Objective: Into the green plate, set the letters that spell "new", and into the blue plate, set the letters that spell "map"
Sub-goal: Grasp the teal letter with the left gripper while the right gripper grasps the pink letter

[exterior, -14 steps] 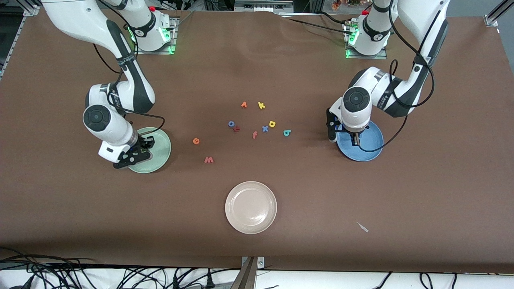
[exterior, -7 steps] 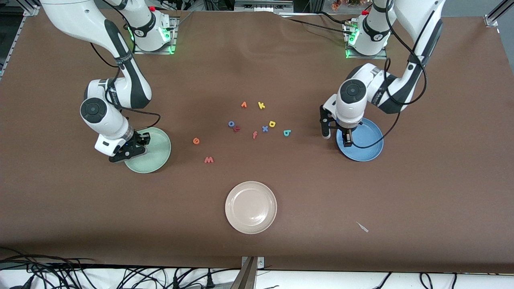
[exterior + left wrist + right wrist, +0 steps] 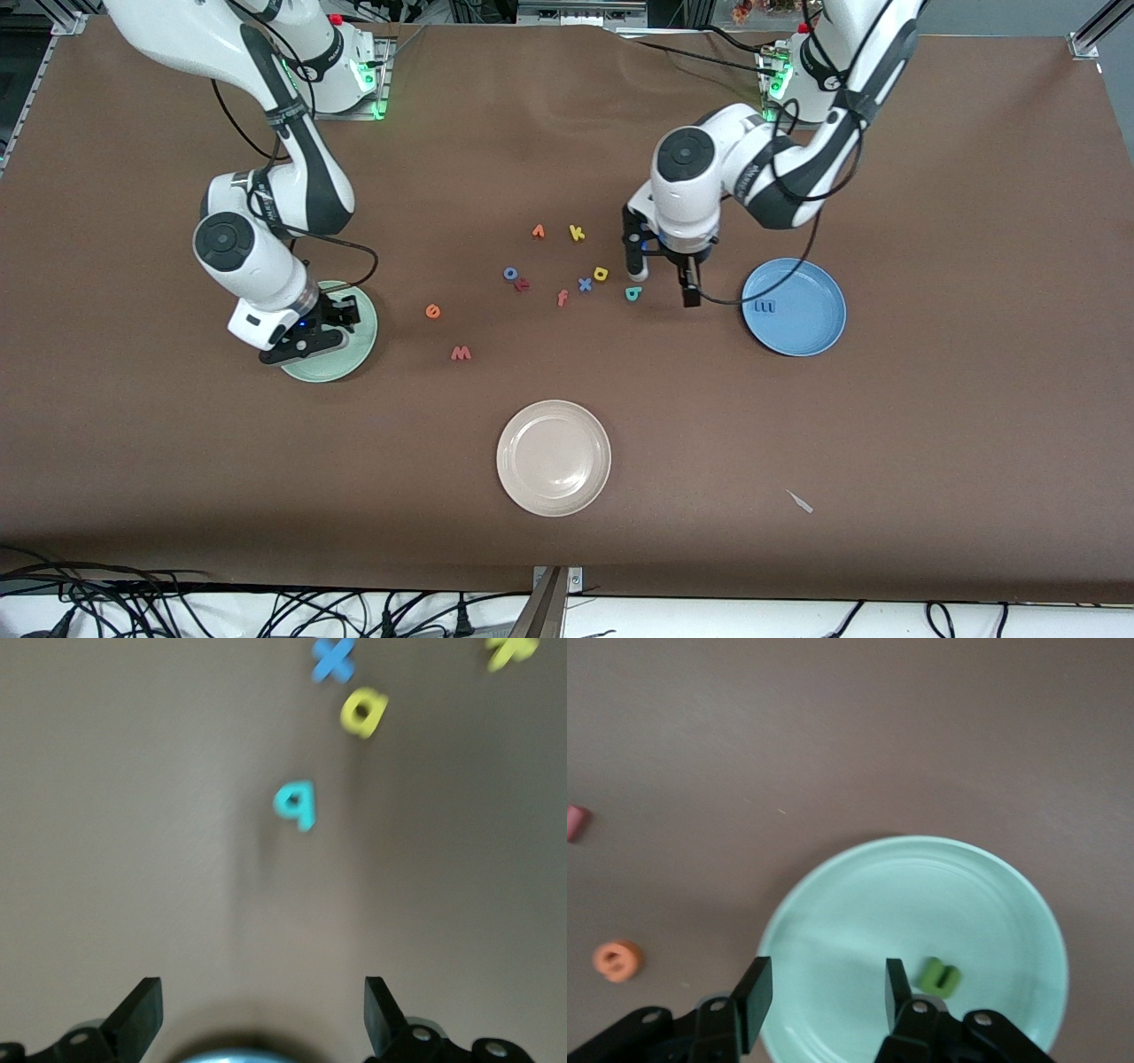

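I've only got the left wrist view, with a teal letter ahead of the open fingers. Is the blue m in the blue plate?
Observer: Yes, the blue m lies flat in the blue plate.
Operator: Where's the right gripper?
Observer: The right gripper is open over the green plate, with the green n lying in it.
Operator: And the e and w?
Observer: The orange e and salmon w lie on the table, outside any plate.

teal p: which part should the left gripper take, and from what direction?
Come straight down from above. The teal p lies flat on the table, so only its thin edges offer a hold. Pinch across its round loop, one finger on each outer edge. It lies apart from the yellow a, and the left gripper is open beside it.
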